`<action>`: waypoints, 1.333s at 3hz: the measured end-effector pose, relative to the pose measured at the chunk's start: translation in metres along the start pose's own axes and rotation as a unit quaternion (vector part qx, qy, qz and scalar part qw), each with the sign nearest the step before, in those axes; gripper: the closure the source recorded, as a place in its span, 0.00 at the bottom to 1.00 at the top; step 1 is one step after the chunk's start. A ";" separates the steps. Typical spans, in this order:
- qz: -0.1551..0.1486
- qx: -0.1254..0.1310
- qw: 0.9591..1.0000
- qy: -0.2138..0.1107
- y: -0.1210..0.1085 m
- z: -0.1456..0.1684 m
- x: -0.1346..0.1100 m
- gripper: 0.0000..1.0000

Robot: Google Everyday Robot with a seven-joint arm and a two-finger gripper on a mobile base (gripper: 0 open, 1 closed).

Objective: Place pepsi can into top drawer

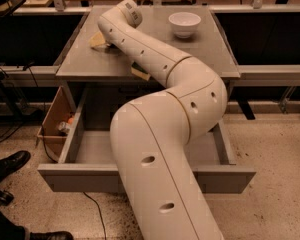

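At the far left of the grey cabinet top (215,59): gripper (108,43), at the end of the cream arm (160,149), almost wholly hidden behind the wrist. Whether it is open or closed, and whether it has hold of anything, cannot be told. Just left of the wrist, a tan finger of the gripper shows.

Item, pepsi can: not to be made out anywhere in the camera view. Its colour, markings and place cannot be told.

Item, top drawer (75,176): wide, shallow, grey metal, flat grey front panel. It stands open toward the near side, below the cabinet top. Bare grey floor shows in its left part. The arm's thick lower segment crosses its middle and covers the middle of the front panel. The right wall and right end of the panel are visible.

Item, arm: rises from the near edge, bends right above the drawer, then runs far and left across the cabinet top.

Item, white bowl (185,23): upright, far right on the cabinet top, well apart from the gripper.

Item, yellowish piece (140,74): at the near edge of the top, partly under the arm.

Item, brown cardboard box (52,116): just left of the drawer, open, holding a small orange-and-silver object (66,126) of uncertain kind.

Item, black shoe (7,163): near left, on the speckled floor.
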State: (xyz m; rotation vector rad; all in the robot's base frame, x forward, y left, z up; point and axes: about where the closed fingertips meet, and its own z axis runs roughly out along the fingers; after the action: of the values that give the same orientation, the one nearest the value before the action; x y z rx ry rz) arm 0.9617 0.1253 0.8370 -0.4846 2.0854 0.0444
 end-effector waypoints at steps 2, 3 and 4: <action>-0.007 -0.004 1.000 -0.016 -0.004 -0.029 -0.015 0.73; -0.024 -0.053 0.998 -0.038 0.014 -0.093 -0.017 1.00; -0.033 -0.093 0.994 -0.045 0.032 -0.136 -0.010 1.00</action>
State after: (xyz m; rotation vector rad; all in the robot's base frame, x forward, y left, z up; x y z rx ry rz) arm 0.8446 0.1276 0.9130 -0.6524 1.9839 0.2206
